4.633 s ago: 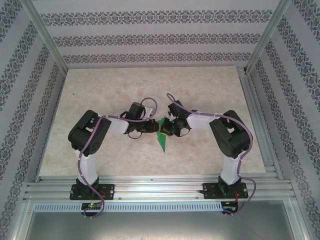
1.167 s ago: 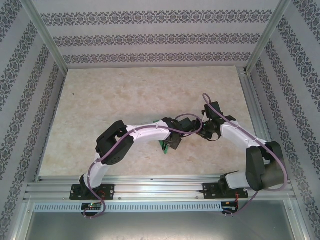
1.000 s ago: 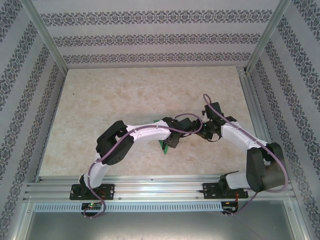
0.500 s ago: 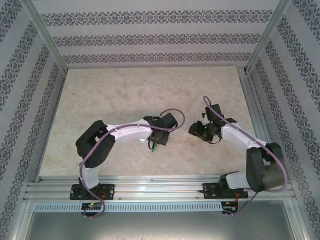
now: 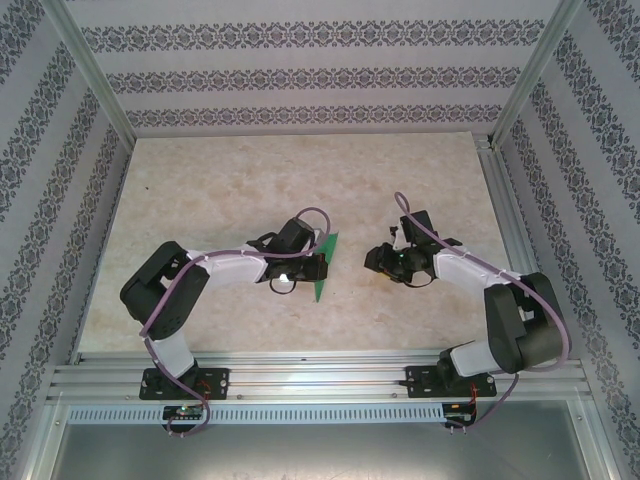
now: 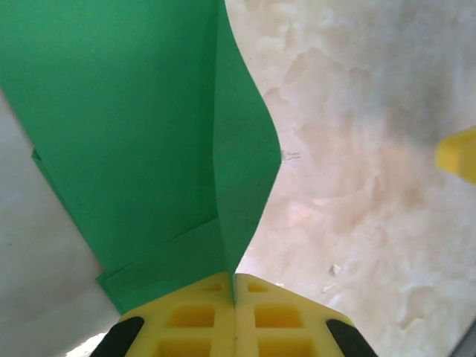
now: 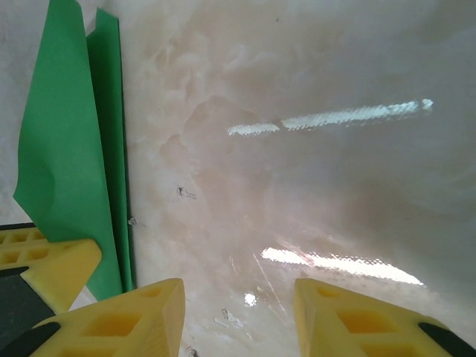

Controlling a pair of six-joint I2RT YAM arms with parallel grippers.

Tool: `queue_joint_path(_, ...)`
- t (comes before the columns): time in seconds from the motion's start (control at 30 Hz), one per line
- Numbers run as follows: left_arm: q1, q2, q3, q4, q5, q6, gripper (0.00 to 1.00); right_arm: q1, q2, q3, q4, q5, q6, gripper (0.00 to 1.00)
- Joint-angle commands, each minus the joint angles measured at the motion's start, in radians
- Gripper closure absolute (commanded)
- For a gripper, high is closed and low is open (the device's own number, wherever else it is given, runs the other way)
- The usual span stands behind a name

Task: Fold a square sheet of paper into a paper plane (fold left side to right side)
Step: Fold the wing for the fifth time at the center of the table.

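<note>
A pale marbled counter is seen from above, with two robot arms reaching in from the near edge. A slim, pointed piece of bright green paper is found near the middle of the counter, a little to the left, running from far to near. It is pinched at its edge by the left fingers, which are clenched on it. In the left wrist view the yellow left fingers are pressed tight together over the paper, which is seen doubled over itself in several layers, with a long crease running away from the grip. Whether the paper rests on the counter or is held just above it cannot be told. The right fingers are just to the right of the paper, apart from it. In the right wrist view the right fingers are spread, with bare counter between them and the paper off to their left. The folding is judged to be well along, since a narrow layered shape has been made of the square sheet. Whether the plane is finished cannot be told; at most some last creasing and setting down appear to be left.
</note>
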Motion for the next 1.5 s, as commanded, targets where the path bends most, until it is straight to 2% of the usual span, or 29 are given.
queue_joint_path(0.0,0.026,0.006,-0.027,0.183,0.123,-0.032,0.95,0.024,0.023,0.038,0.071,-0.028,0.02,0.57)
queue_joint_path(0.23,0.055,0.03,-0.056,0.241,0.157,-0.039,0.96,0.072,0.087,0.091,0.108,-0.036,0.027,0.57)
queue_joint_path(0.73,0.093,0.113,-0.096,0.362,0.197,-0.063,1.0,0.101,0.177,0.143,0.138,-0.032,0.039,0.59)
queue_joint_path(0.9,0.114,0.134,-0.134,0.472,0.247,-0.105,1.0,0.106,0.187,0.151,0.128,-0.024,0.037,0.59)
queue_joint_path(1.03,0.12,0.145,-0.127,0.496,0.292,-0.105,1.0,0.113,0.199,0.173,0.119,-0.023,0.025,0.59)
queue_joint_path(1.27,0.12,0.132,-0.11,0.442,0.284,-0.067,1.0,0.114,0.287,0.381,0.037,0.008,-0.038,0.59)
queue_joint_path(1.47,0.121,0.13,-0.119,0.433,0.279,-0.06,1.0,0.137,0.454,0.617,-0.081,0.026,-0.091,0.61)
